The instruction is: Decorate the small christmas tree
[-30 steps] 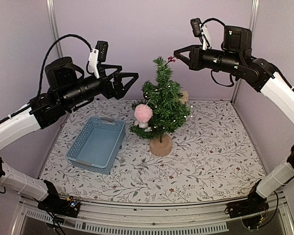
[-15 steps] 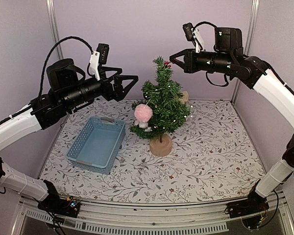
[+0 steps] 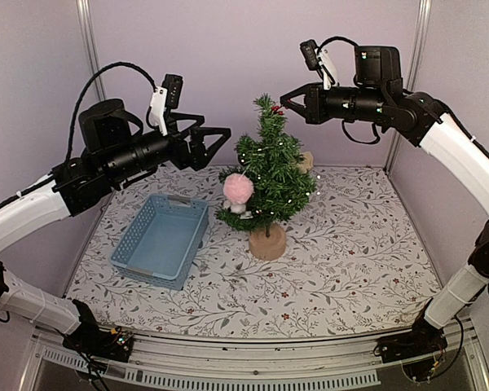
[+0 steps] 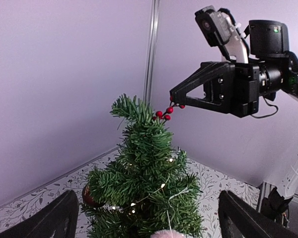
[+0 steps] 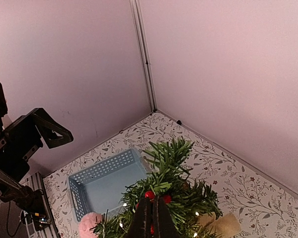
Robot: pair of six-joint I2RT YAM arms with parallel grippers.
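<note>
The small christmas tree [image 3: 269, 167] stands mid-table on its round tan base [image 3: 267, 242], with lights, a pink pompom [image 3: 238, 188] and a tan bow [image 3: 306, 160] on it. It also shows in the left wrist view [image 4: 144, 183] and the right wrist view [image 5: 171, 196]. My right gripper [image 3: 284, 102] is shut on a red berry sprig [image 4: 164, 113] and holds it at the tree's tip; the berries [image 5: 156, 196] show just below its fingertips. My left gripper [image 3: 220, 134] is open and empty, in the air left of the tree top.
An empty blue basket [image 3: 160, 239] sits left of the tree, also in the right wrist view [image 5: 102, 186]. A dark red bauble [image 4: 90, 197] hangs on the tree's far left side. Purple walls close the back and sides.
My right gripper has moved left and a little down, bringing the berry sprig to the tree's tip. My left gripper has barely moved.
</note>
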